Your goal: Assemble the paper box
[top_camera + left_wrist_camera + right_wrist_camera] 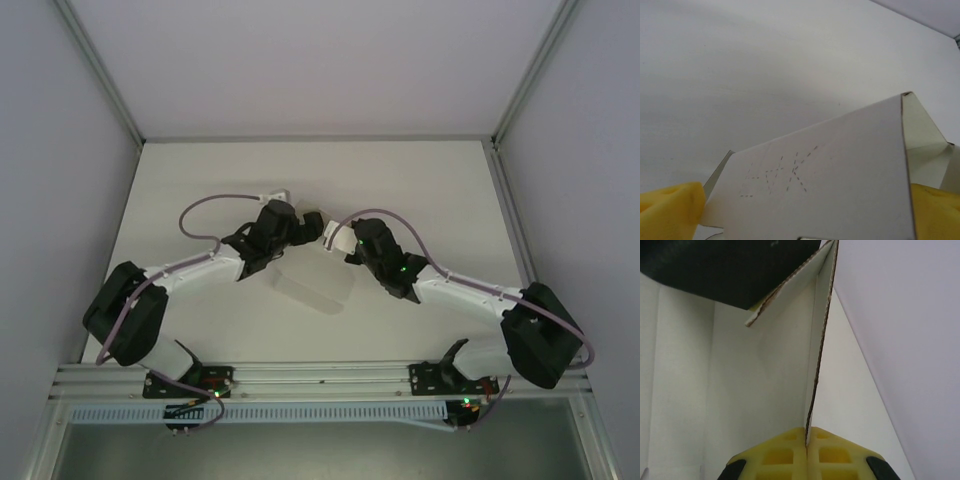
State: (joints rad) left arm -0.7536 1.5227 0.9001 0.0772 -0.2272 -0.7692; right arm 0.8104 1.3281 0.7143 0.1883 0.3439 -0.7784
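Plainly, the right claw is seen shut tight on a thin edge of the paper box. The cut edge of the card is pinched between the two yellow pads, and a panel is carried straight up and away from the fingertips. Well beyond the fingertips and to their left, a small flap is seen bent out from the top of that panel. A black body is seen just past the flap.

The left claw is spread wide. A broad panel of the box is found between its yellow pads, spanning the gap from one to the other. The card's corner is touched by the pad at the left of the wrist view, and the other pad lies just beside the panel's creased edge. Whether the card is pressed by these pads cannot be told. Faint dashed marks are seen on the panel, just ahead of the fingertips. Past the crease, a pale inner face of the box is shown.

From above, the two claws are seen nearly tip to tip over the white table. The box is found between them, and its pale panel is spread back from the fingertips toward the arm bases.
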